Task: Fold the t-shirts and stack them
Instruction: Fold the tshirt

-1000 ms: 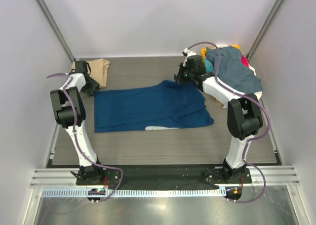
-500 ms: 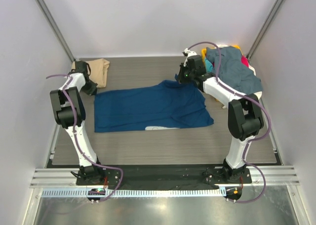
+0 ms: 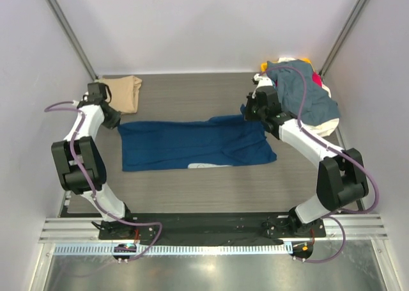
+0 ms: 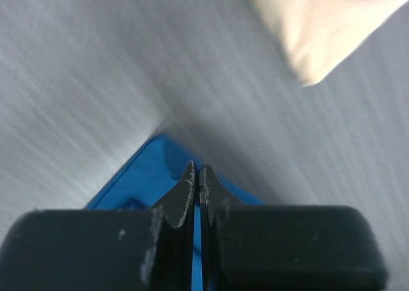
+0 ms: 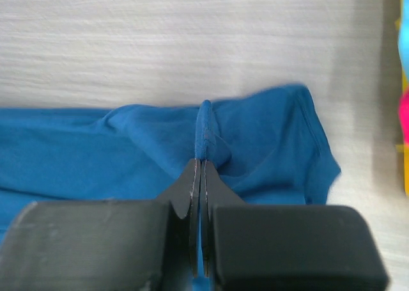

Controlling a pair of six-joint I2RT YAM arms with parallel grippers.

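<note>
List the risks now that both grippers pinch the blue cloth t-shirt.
The right gripper pinches only a thin ridge of the blue cloth t-shirt; it may slip out. The left gripper holds just a corner, so it could pull free. The right arm could snag the heaped pile of coloured shirts beside it.

A grey wood-grain worktop point(image 3: 192, 96) sits between plain white walls: back wall point(image 3: 204, 29), left wall point(image 3: 32, 80) and right wall point(image 3: 383, 99). Dark metal posts point(image 3: 67, 29) slant up at both back corners. Along the near edge run a black plate point(image 3: 211, 219), an aluminium rail point(image 3: 211, 230) and shiny sheet metal point(image 3: 211, 272). The light is even and soft.
</note>
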